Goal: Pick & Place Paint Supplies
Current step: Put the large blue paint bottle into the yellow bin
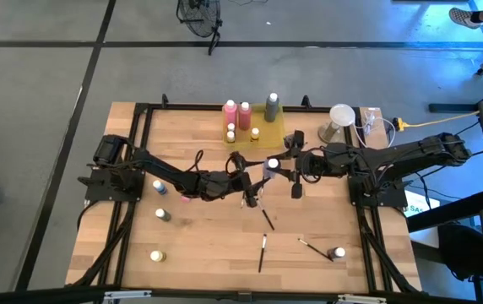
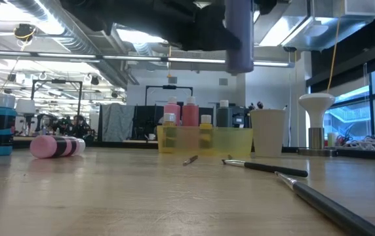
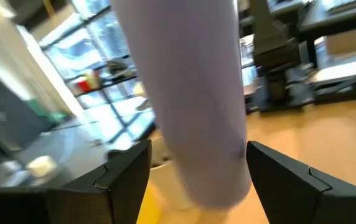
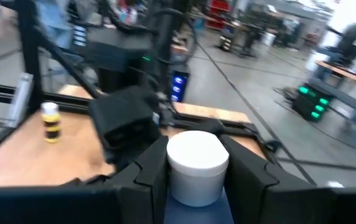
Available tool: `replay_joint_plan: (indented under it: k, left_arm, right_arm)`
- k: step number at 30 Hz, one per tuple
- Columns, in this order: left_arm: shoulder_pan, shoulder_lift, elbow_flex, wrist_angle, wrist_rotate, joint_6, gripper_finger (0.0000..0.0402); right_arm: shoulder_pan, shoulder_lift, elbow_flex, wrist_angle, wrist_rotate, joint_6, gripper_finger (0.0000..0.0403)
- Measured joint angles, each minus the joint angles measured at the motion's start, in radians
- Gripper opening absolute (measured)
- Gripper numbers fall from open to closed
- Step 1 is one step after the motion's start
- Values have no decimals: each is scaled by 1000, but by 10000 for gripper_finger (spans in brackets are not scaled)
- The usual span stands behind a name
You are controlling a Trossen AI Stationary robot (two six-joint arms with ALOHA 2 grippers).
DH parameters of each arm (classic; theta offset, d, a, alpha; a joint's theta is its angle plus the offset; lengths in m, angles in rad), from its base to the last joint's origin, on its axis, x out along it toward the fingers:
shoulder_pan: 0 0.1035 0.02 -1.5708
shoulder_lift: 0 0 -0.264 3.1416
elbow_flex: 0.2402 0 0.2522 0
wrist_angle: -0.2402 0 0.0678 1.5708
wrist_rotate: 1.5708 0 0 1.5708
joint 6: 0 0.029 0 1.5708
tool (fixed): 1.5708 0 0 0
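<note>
A lavender paint bottle point(image 1: 269, 171) with a white cap point(image 4: 196, 162) hangs upright over the middle of the table, high above the wood point(image 2: 240, 36). My right gripper point(image 4: 196, 171) reaches in from the table's right and is shut on the bottle. My left gripper point(image 3: 200, 180) comes level from the table's left. It is open, with one finger on either side of the bottle's body point(image 3: 190, 93) and a thin gap at each side. Thin dark paintbrushes point(image 1: 264, 221) lie on the near part of the table. My right gripper pinches the lavender bottle at its top end between its two fingers point(image 4: 153, 174), right at the white cap point(image 4: 198, 142). The fingers come nearly level from the table's right. The bottle hangs upright, cap up, lifted clear of the table.
A yellow tray point(image 1: 268, 132) at the far middle holds pink, grey and small bottles. A pale cup point(image 1: 340, 114) stands to its right. Loose bottles point(image 1: 159, 187) stand at the left, one point(image 1: 338, 252) at the near right, and a pink one point(image 2: 56, 145) lies flat.
</note>
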Motion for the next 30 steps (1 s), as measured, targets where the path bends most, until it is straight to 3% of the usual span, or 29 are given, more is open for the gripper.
replay_joint_plan:
  k: [5,10,18,21,27,30]
  left_arm:
    - [-29,0,0,-9,-178,104,256]
    - [-54,0,0,-77,-316,197,254]
    - [-67,0,0,-298,-370,121,240]
    - [-66,0,0,-398,-370,51,233]
    - [-67,0,0,-560,-423,-28,220]
    - [-86,-10,-1,-597,-518,-10,215]
  right_arm:
    - [0,-35,0,-68,147,96,120]
    - [-21,-102,0,-135,200,98,120]
    - [-182,-253,97,-321,198,60,120]
    - [-281,-270,148,-363,92,49,120]
    - [-547,-226,181,-326,-424,147,120]
    - [-643,-150,181,-285,-573,188,120]
